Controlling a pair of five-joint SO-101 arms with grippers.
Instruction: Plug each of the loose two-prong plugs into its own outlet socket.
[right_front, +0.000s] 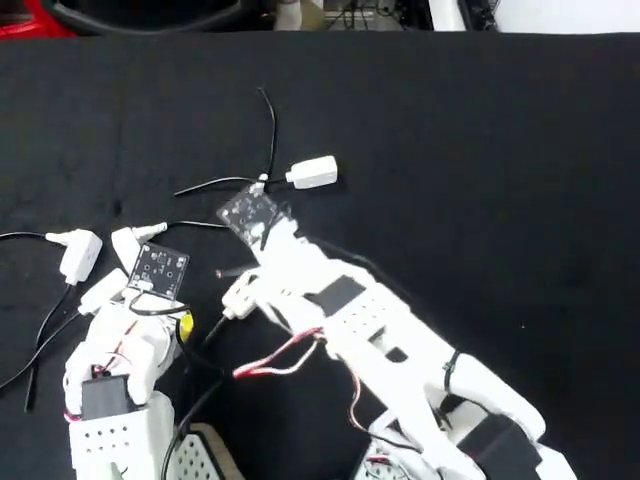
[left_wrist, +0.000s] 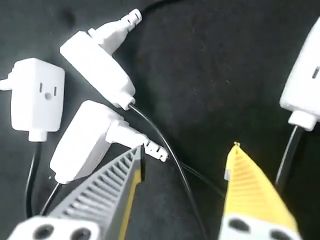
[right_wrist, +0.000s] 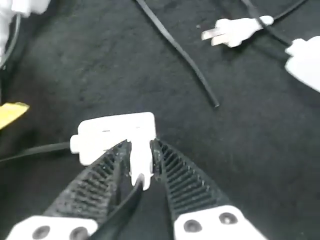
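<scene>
My right gripper (right_wrist: 141, 146) is shut on a narrow white plug (right_wrist: 141, 165) that meets a white socket block (right_wrist: 112, 134) with a black cord. Farther off lies a loose two-prong plug (right_wrist: 232, 30), prongs bare. My left gripper (left_wrist: 187, 150) hangs open over the black cloth, one finger grey, one yellow. Just off its grey fingertip lies a small white plug (left_wrist: 152, 148) joined to a white adapter (left_wrist: 82, 142). Beside that are a second adapter (left_wrist: 97, 67) and a white outlet block (left_wrist: 37, 92) showing its socket face. From above, both arms spread across the front, from the left to right of centre.
Another white socket block (right_front: 315, 172) lies on the black cloth (right_front: 480, 160) beyond the arms, a thin black cord (right_front: 270, 125) curling past it. More black cords (right_front: 40, 330) trail off to the left. Red and white wires (right_front: 285, 358) hang from the right arm.
</scene>
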